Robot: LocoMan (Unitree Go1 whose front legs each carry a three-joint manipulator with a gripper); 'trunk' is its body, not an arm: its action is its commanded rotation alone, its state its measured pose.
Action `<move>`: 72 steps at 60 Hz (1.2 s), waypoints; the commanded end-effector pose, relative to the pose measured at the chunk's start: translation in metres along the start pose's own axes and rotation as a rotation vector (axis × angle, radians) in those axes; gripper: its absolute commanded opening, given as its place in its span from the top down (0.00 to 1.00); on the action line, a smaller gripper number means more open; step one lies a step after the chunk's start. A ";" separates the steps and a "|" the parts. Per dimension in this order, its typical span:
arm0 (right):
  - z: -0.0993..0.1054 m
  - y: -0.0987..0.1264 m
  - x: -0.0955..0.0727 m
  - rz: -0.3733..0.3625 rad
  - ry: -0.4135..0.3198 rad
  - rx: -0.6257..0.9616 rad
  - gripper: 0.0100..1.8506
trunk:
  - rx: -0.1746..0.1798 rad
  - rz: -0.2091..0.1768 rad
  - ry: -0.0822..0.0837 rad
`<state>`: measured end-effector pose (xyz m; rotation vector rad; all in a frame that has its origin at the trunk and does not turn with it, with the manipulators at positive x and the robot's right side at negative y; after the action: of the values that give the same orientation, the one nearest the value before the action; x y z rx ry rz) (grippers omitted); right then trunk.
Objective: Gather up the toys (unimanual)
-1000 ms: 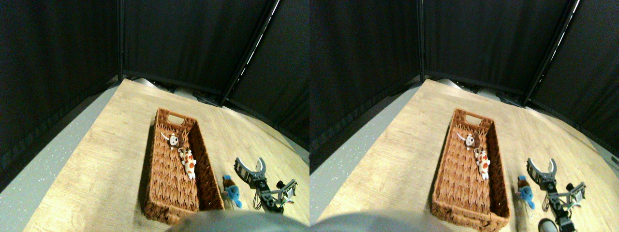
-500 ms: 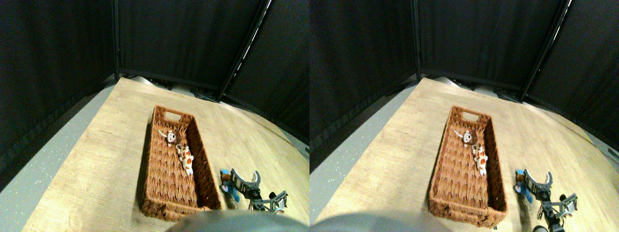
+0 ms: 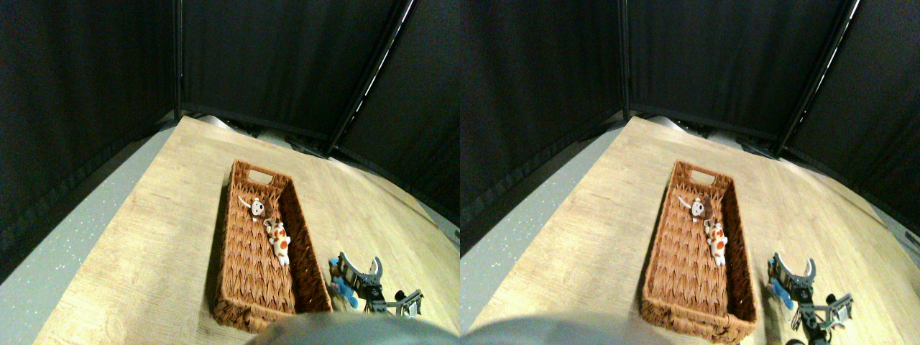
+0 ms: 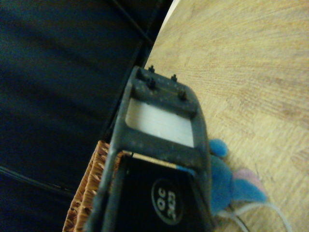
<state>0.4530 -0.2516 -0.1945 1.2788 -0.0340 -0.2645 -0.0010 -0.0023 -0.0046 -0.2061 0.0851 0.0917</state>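
- Two toys, brown (image 3: 256, 208) and white-and-orange (image 3: 279, 243), lie in the basket (image 3: 237, 287).
- Blue toy (image 3: 341, 284) sits on the table just outside the basket's right wall.
- Right gripper (image 3: 357, 269) is spread wide beside it, holding nothing.
- Risk: jaws could nudge the soft toy aside, or catch only its string.

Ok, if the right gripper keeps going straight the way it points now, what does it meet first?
Most likely the blue plush toy: the right gripper sits open right beside it on the wooden table, and the wrist view shows the toy just past the jaw. Depth is unclear; it may brush the wicker basket wall instead.
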 end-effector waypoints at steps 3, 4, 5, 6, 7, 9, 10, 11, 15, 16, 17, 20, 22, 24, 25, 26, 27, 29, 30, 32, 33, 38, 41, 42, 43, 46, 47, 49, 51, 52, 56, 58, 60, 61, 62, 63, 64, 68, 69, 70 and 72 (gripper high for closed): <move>-0.005 0.005 -0.007 0.008 -0.016 0.038 0.64 | -0.013 0.010 0.008; -0.005 0.005 -0.007 0.008 -0.016 0.038 0.64 | -0.014 0.010 0.008; -0.008 0.002 -0.008 0.005 -0.013 0.050 0.65 | -0.014 0.010 0.008; -0.008 0.002 -0.008 0.005 -0.013 0.050 0.65 | -0.015 0.011 0.008; -0.009 0.000 -0.008 0.004 -0.014 0.053 0.65 | -0.015 0.011 0.009; -0.011 -0.005 -0.007 -0.007 -0.018 0.056 0.65 | -0.015 0.012 0.009; -0.012 -0.008 -0.006 -0.018 -0.028 0.059 0.65 | -0.015 0.012 0.009; -0.012 -0.010 -0.006 -0.026 -0.025 0.069 0.63 | -0.016 0.014 0.011; -0.013 -0.017 -0.005 -0.032 -0.031 0.074 0.63 | -0.016 0.016 0.015; -0.014 -0.019 -0.006 -0.041 -0.039 0.085 0.62 | -0.016 0.016 0.015; -0.014 -0.021 -0.006 -0.053 -0.048 0.097 0.62 | -0.018 0.022 0.016; -0.014 -0.026 -0.005 -0.054 -0.042 0.097 0.63 | -0.020 0.027 0.016; -0.015 -0.031 -0.004 -0.063 -0.041 0.109 0.63 | -0.022 0.030 0.016; -0.015 -0.034 -0.004 -0.069 -0.042 0.116 0.63 | -0.022 0.031 0.016; -0.014 -0.036 -0.003 -0.074 -0.044 0.121 0.62 | -0.023 0.032 0.016; -0.014 -0.039 -0.002 -0.077 -0.044 0.121 0.63 | -0.024 0.032 0.015; -0.014 -0.041 -0.001 -0.080 -0.044 0.130 0.63 | -0.024 0.032 0.015; -0.015 -0.043 0.000 -0.083 -0.044 0.139 0.64 | -0.023 0.032 0.016; -0.015 -0.045 0.001 -0.084 -0.050 0.130 0.64 | -0.022 0.031 0.018; -0.015 -0.047 0.003 -0.086 -0.058 0.143 0.64 | -0.022 0.031 0.018; -0.016 -0.048 0.004 -0.085 -0.065 0.144 0.64 | -0.017 0.026 0.021; -0.017 -0.049 0.006 -0.095 -0.077 0.136 0.63 | -0.013 0.023 0.021; -0.017 -0.049 0.007 -0.095 -0.079 0.131 0.64 | -0.012 0.022 0.023; -0.017 -0.050 0.008 -0.095 -0.079 0.131 0.64 | -0.012 0.022 0.023; -0.017 -0.050 0.008 -0.095 -0.080 0.131 0.64 | -0.012 0.022 0.022; -0.016 -0.050 0.010 -0.096 -0.079 0.129 0.63 | -0.011 0.023 0.023; -0.015 -0.050 0.011 -0.097 -0.077 0.129 0.63 | -0.011 0.023 0.023; -0.015 -0.050 0.011 -0.100 -0.080 0.126 0.63 | -0.011 0.022 0.024; -0.015 -0.050 0.014 -0.096 -0.087 0.129 0.64 | -0.010 0.021 0.023; -0.015 -0.051 0.015 -0.094 -0.086 0.126 0.64 | -0.010 0.021 0.023; -0.015 -0.050 0.017 -0.089 -0.088 0.124 0.67 | -0.008 0.019 0.024; -0.016 -0.049 0.018 -0.091 -0.097 0.127 0.71 | -0.007 0.018 0.024; -0.016 -0.048 0.018 -0.091 -0.097 0.125 0.72 | -0.007 0.018 0.024; -0.016 -0.048 0.018 -0.092 -0.101 0.119 0.74 | -0.007 0.018 0.024; -0.017 -0.046 0.018 -0.096 -0.112 0.112 0.76 | -0.007 0.018 0.024; -0.018 -0.045 0.018 -0.102 -0.138 0.101 0.80 | -0.007 0.018 0.024; -0.018 -0.044 0.017 -0.105 -0.165 0.094 0.85 | -0.007 0.018 0.024; -0.020 -0.042 0.017 -0.107 -0.231 0.059 0.97 | -0.005 0.012 0.025; -0.020 -0.042 0.018 -0.104 -0.237 0.045 0.97 | -0.005 0.012 0.025; -0.020 -0.041 0.017 -0.109 -0.248 0.040 0.97 | -0.005 0.012 0.025; -0.020 -0.040 0.017 -0.115 -0.260 0.040 0.97 | -0.006 0.010 0.024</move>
<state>0.4633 -0.2506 -0.2452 1.3112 -0.1634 -0.5087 -0.0044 -0.0025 -0.0050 -0.2031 0.0891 0.0966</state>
